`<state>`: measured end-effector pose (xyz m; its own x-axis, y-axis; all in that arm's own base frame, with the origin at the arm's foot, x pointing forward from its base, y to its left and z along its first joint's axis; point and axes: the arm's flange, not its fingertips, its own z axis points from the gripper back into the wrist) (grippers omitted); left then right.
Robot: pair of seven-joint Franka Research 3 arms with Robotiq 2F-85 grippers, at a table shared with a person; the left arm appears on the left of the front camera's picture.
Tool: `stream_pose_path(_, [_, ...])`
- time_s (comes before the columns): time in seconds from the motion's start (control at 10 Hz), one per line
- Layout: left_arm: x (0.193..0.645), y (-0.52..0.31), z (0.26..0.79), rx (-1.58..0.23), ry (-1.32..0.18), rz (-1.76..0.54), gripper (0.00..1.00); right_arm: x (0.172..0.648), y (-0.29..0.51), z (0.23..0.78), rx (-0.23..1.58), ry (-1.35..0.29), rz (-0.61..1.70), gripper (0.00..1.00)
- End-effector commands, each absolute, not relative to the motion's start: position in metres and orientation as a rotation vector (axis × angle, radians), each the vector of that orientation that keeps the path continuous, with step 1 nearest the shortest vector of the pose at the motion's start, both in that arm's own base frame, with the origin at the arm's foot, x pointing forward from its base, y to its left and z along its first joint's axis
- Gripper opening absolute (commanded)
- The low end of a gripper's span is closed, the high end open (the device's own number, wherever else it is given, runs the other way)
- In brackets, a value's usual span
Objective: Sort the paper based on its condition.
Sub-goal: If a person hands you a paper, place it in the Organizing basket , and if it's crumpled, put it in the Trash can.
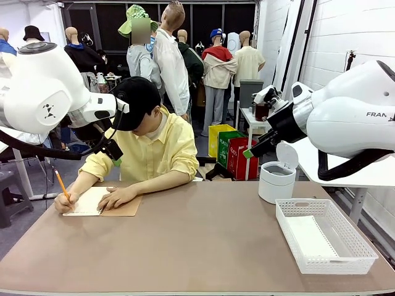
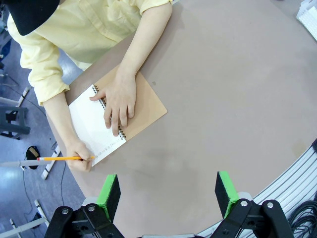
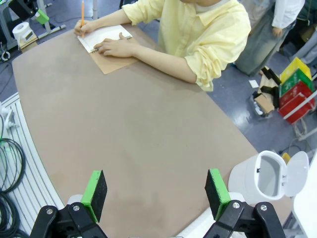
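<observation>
Loose paper is in the white basket. At the table's far left a person writes with an orange pencil point(image 1: 62, 185) on the white open page of a spiral notebook point(image 1: 92, 200) with a brown cover point(image 2: 146, 106), the other hand flat on it. My left gripper point(image 2: 168, 191) hangs open high above the table's near left, with nothing between its green pads. It also appears as a black shape in front of the person's shoulder point(image 1: 111, 148). My right gripper point(image 3: 156, 191) is open and empty too, raised over the table's right side point(image 1: 252, 150).
A white slatted basket point(image 1: 324, 234) stands at the front right. Behind it is a white bin point(image 1: 276, 179) with its lid flipped up, which also shows in the right wrist view point(image 3: 262, 178). Bare brown tabletop point(image 1: 203, 240) spans the middle.
</observation>
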<state>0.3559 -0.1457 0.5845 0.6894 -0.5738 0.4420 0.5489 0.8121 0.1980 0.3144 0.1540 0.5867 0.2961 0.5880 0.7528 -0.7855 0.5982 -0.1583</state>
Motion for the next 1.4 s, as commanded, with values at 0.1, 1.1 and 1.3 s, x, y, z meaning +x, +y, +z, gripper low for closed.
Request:
stream_pose_path(0.1, [0.3561, -0.1447, 0.5852, 0.049, -0.516, -0.626, 1.00, 0.3141, 0.1549, 0.5865, 0.254, -0.874, 0.926, 1.00])
stream_pose_path(1.1, [0.3561, -0.1447, 0.5852, 0.049, -0.516, -0.626, 1.00, 0.3141, 0.1549, 0.5865, 0.254, -0.874, 0.926, 1.00])
stream_pose_path(1.3, [0.3561, -0.1447, 0.5852, 0.049, -0.516, -0.626, 1.00, 0.3141, 0.1549, 0.5865, 0.254, -0.874, 0.926, 1.00])
